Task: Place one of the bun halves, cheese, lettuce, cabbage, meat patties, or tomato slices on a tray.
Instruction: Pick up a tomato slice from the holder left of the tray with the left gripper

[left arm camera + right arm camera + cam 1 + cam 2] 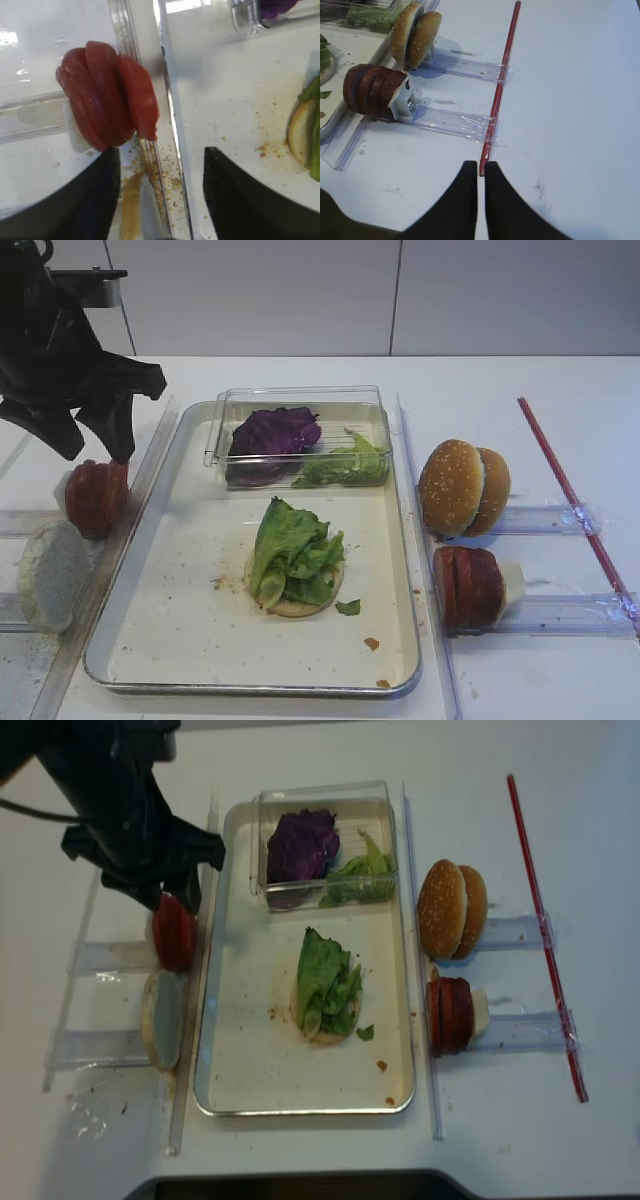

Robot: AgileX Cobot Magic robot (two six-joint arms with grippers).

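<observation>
On the tray, a pale bun half is already being covered by lettuce, so the stack is judged to be only begun. The tomato slices are being kept just outside the tray's left rim, standing on edge, flat faces turned along that rim. The left gripper is being held over them, fingers spread and nothing gripped. The right gripper is being kept well right of the tray, fingers nearly together, empty.

Bun half mostly under lettuce
</observation>
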